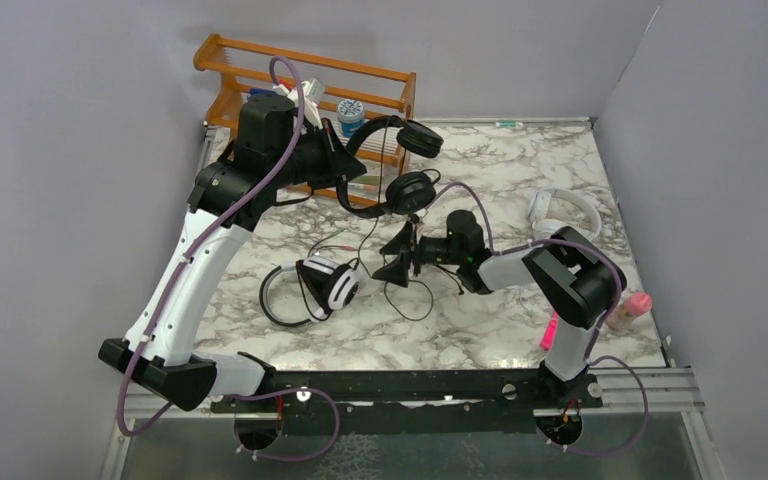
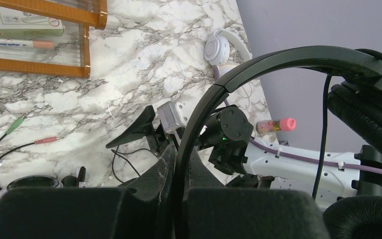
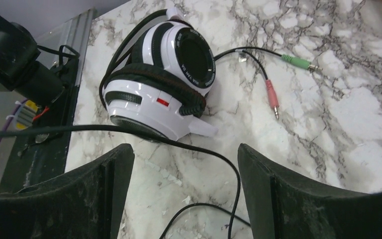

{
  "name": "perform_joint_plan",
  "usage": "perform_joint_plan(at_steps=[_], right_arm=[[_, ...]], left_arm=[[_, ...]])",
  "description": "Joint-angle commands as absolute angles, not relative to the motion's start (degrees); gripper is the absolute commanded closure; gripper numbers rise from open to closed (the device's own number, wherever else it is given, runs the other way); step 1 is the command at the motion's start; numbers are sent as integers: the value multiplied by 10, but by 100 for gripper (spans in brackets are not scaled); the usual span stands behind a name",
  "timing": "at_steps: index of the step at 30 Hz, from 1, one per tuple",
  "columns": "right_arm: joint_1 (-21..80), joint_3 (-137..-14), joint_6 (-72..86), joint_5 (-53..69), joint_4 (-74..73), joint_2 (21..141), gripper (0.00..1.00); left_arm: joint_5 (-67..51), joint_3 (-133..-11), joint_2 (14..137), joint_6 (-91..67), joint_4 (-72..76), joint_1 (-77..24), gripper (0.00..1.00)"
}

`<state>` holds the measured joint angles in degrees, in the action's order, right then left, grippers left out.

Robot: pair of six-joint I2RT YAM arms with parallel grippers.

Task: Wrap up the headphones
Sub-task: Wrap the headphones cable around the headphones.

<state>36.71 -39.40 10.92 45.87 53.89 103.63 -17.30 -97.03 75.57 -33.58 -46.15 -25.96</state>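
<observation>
- The left claw [image 1: 343, 160] is pinched narrow on the band of the black headphones [image 1: 412, 192]. It holds them up off the counter [image 1: 480, 320] in front of the wooden rack [image 1: 260, 60]. Its own wrist view cuts the ear pads off at the right edge.
- The right claw [image 3: 184, 149] stands wide and grips nothing. A black cord [image 3: 129, 130] crosses the gap between its fingers; whether it touches them I cannot tell.
- From above, the cords under that claw are a tangle too thin to sort out.
- The right wrist view shows the white headphones with black pads [image 3: 164, 89] lying on the counter just ahead, with the green and pink plugs [image 3: 298, 62] beside them.
- The all-white headphones [image 1: 560, 210] lie far right, partly behind the right arm.
</observation>
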Motion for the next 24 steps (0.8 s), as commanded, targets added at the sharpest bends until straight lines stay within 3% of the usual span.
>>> perform_joint_plan(at_steps=[1,10,20,24], right_arm=[[374,-426,117,434,624,1069,20],[388,-433,204,413,762,1114,32],[369,-370,260,398,796,1091,98],[311,-326,308,417,774,1052,100]], left_arm=[[-193,-998,756,-344,-447,-259,100],[-206,-1005,757,-344,-448,-259,100],[-232,-1006,753,-309,-449,-259,100],[-232,-998,743,-272,-448,-259,100]])
